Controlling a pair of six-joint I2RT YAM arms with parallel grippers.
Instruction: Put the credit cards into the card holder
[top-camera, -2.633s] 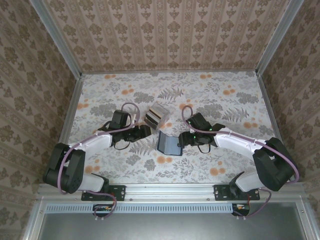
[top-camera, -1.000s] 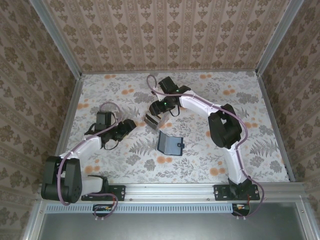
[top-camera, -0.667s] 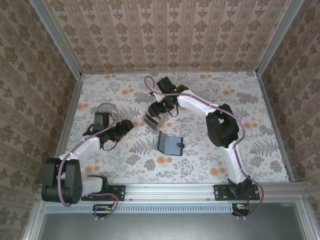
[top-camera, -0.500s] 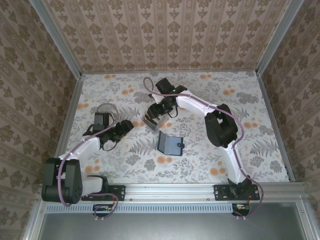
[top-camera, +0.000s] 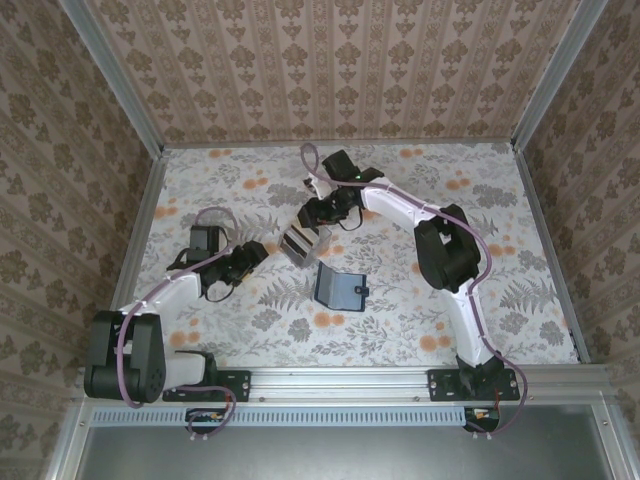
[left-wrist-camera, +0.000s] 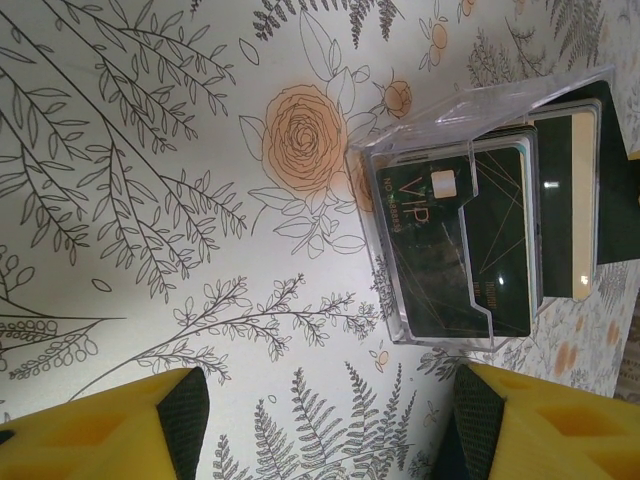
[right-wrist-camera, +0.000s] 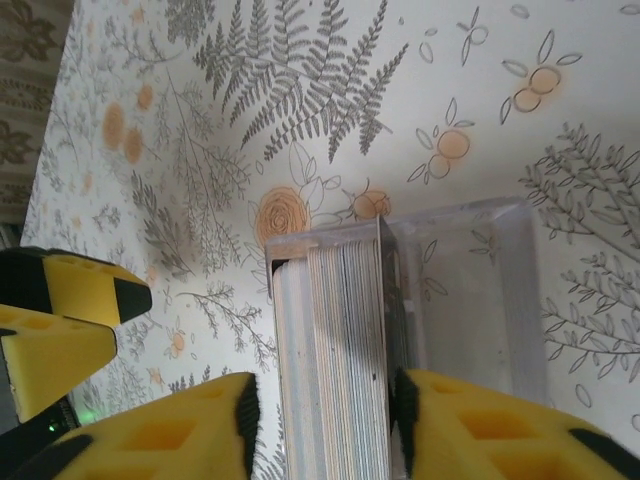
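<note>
The credit cards (right-wrist-camera: 335, 350) stand edge-on as a whitish and tan stack in one side of a clear box (top-camera: 300, 242). My right gripper (right-wrist-camera: 325, 430) straddles that stack. Its right pad is against the box's inner wall and its left pad is a sliver off the outer wall, so it is open. In the left wrist view a dark green VIP card (left-wrist-camera: 470, 250) faces me through the clear box (left-wrist-camera: 400, 160). My left gripper (left-wrist-camera: 320, 430) hangs open over bare table just short of the box. The card holder (top-camera: 337, 287), dark blue and folded open, lies nearer the arms.
The flowered table (top-camera: 434, 301) is ringed by a metal rim and patterned walls (top-camera: 330, 70). The right arm (top-camera: 440, 250) arches across the middle to the box. The left arm (top-camera: 170, 290) lies low along the left side.
The right gripper's jaws have narrowed around the card stack, and its wrist has moved well forward and to the left to the box. The left arm has moved to the left.
</note>
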